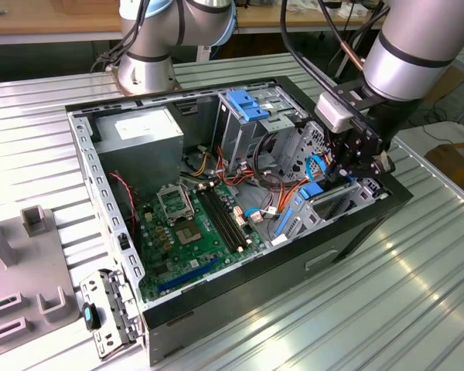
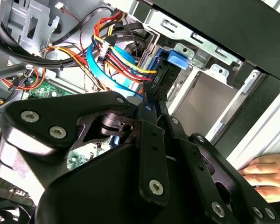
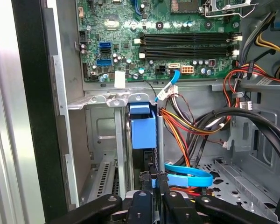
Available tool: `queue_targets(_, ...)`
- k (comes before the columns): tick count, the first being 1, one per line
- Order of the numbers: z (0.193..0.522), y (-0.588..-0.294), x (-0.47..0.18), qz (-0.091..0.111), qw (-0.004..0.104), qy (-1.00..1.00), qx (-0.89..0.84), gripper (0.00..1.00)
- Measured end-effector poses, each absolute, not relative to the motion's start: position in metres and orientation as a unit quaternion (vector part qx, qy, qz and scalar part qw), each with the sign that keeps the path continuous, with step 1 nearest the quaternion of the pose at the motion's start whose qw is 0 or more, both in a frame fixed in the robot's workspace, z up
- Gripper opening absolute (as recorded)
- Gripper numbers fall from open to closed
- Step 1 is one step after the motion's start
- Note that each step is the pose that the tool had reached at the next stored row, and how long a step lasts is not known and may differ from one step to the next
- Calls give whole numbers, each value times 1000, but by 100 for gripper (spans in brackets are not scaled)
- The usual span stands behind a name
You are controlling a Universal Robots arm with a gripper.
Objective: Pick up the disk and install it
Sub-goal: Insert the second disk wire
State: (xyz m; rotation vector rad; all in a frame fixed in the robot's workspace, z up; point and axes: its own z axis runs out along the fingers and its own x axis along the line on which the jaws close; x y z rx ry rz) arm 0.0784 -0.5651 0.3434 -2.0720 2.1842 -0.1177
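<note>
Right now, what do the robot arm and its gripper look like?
The arm is a thick silver-grey tube with a dark ring band; black cables run along it. The gripper is black, built of bolted linkage bars with silver screws, and carries a pale grey block.

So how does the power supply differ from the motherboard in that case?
The power supply is a grey metal box with a white sticker; the motherboard is a flat green board crowded with parts. The power supply stands in a corner; the motherboard lies flat beside it. Both are inside the open case.
</note>
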Motion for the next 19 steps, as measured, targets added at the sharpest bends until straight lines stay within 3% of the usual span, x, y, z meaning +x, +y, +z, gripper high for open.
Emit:
queue_targets(7,339,-565,78,-39,64,723,-686,16)
queue_targets(9,341,-565,78,-39,64,723,-686,24)
queue_targets(13,357,-565,78,-40,64,723,-686,24)
queue_targets(14,357,-565,78,-40,64,723,-686,22)
queue_targets(15,357,-565,78,-40,64,723,-686,11)
queue_targets(19,357,-565,78,-40,64,723,-686,11)
